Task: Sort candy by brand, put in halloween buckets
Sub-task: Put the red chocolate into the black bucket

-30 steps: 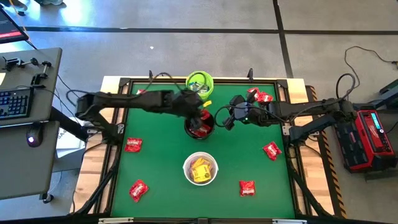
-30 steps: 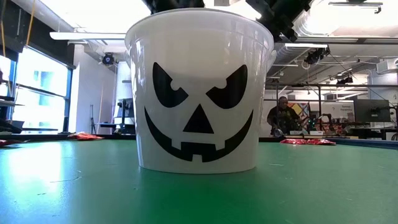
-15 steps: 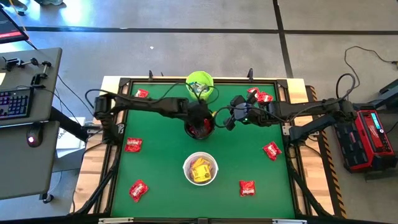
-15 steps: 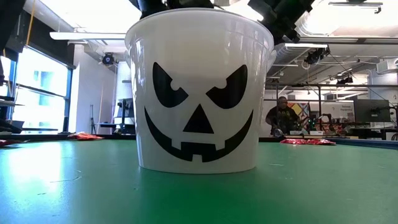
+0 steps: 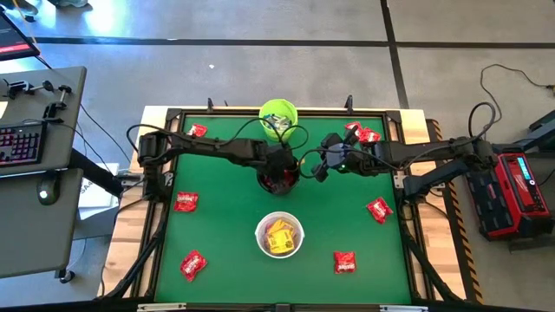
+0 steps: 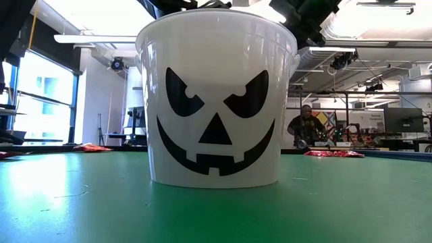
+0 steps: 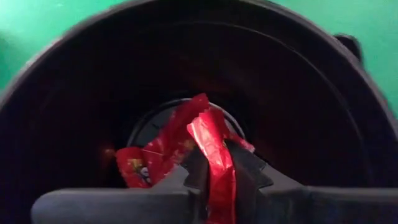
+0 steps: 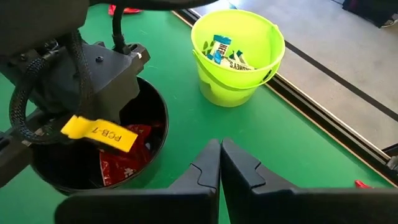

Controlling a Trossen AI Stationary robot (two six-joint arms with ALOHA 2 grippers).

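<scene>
Three red packets (image 5: 186, 202) lie loose at left of surface (image 5: 225, 225). Left gripper (image 7: 210, 180) over black bucket (image 5: 279, 176), jaws nearly closed, pinching red wrapper (image 7: 211, 146). Wrapper judged light, crinkly, slippery: pinch flat edge. Right gripper (image 8: 220, 163) beside bucket, jaws closed, empty.

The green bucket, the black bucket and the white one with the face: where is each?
green bucket (image 8: 239, 81), right wrist view, on its outer wall.
black bucket (image 7: 311, 130), left wrist view, on its dark inner wall.
white bucket (image 6: 216, 94), low view, on its front wall.
</scene>
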